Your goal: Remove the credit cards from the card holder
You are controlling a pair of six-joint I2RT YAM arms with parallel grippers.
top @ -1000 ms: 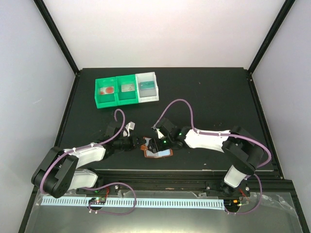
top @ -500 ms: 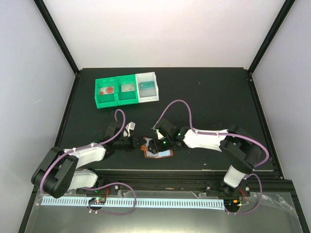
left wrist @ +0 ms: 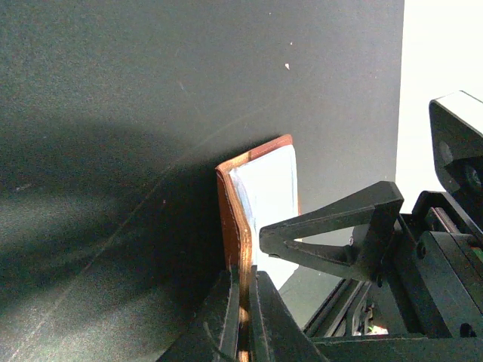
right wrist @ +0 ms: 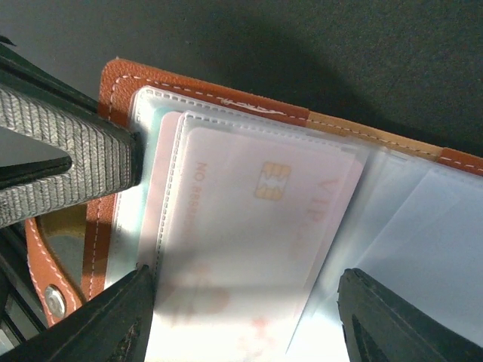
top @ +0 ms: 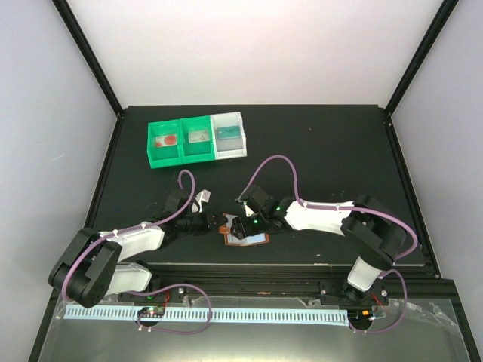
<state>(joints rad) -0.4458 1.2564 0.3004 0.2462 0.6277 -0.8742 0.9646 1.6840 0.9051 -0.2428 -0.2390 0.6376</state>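
Note:
The brown card holder [top: 249, 239] lies open near the table's front edge. My left gripper [left wrist: 243, 296] is shut on its brown cover [left wrist: 232, 204], which stands on edge, the pale pocket face [left wrist: 268, 188] beside it. In the right wrist view a pale pink credit card [right wrist: 256, 226] with a chip sits in a clear pocket of the holder [right wrist: 124, 79]. Another card's edge [right wrist: 155, 188] shows behind it. My right gripper [right wrist: 249, 332] is open right over the card, one finger [right wrist: 106, 324] on each side of it. In the top view the two grippers, left [top: 217, 222] and right [top: 238, 227], meet at the holder.
Two green bins [top: 177, 143] and a white bin [top: 229, 136] with small items stand at the back left. The left gripper's ribbed finger [right wrist: 53, 158] is close beside my right fingers. The table's front edge [top: 249, 264] is just below the holder.
My right gripper has edged slightly left over the holder. The left arm has not visibly moved.

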